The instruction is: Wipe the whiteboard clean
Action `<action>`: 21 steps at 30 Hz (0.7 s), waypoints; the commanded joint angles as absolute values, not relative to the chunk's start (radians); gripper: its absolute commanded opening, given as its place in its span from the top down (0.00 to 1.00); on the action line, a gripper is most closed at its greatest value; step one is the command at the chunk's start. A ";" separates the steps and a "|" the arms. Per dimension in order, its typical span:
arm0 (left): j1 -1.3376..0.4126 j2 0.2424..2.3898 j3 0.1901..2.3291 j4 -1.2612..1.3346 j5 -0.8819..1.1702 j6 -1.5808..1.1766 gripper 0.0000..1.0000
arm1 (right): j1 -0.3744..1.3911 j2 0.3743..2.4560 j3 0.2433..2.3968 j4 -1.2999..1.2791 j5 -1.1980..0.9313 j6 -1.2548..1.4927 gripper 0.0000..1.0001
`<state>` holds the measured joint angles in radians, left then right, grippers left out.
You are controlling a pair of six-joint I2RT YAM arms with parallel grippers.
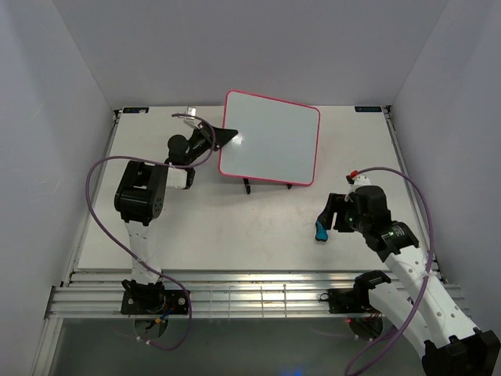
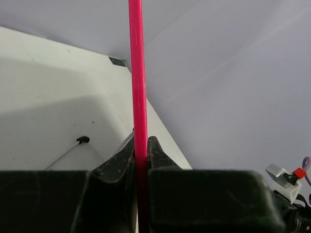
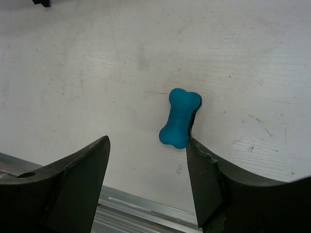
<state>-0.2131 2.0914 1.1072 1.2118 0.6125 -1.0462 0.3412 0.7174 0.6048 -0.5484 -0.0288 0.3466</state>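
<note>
1. Centrally, toward the far side of the bench [image 1: 235, 227], the whiteboard [image 1: 270, 139] is held tilted in the air above a black wire stand [image 1: 247, 186]; its face appears plain white.
2. Its left edge is pinched by the left claw [image 1: 229, 136]; the closed grip on the pink rim is shown edge-on only by the left wrist view.
3. The right claw [image 3: 146, 160] is held open above a blue eraser [image 3: 179, 118], well apart from the board; contact with one finger cannot be told.

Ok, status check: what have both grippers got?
Left gripper shut on whiteboard edge. Right gripper open, blue eraser at its fingertips, ungripped. No writing visible on whiteboard from above. Nothing in the way.
</note>
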 commanded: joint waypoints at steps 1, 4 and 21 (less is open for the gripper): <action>-0.216 2.065 1.177 1.577 0.614 -1.029 1.00 | 0.339 0.689 0.647 -0.572 -0.086 0.318 0.31; -0.213 2.109 1.221 1.572 0.612 -1.052 1.00 | 0.339 0.680 0.641 -0.565 -0.098 0.314 0.32; -0.175 2.157 1.328 1.566 0.555 -1.117 1.00 | 0.339 0.696 0.635 -0.557 -0.097 0.310 0.33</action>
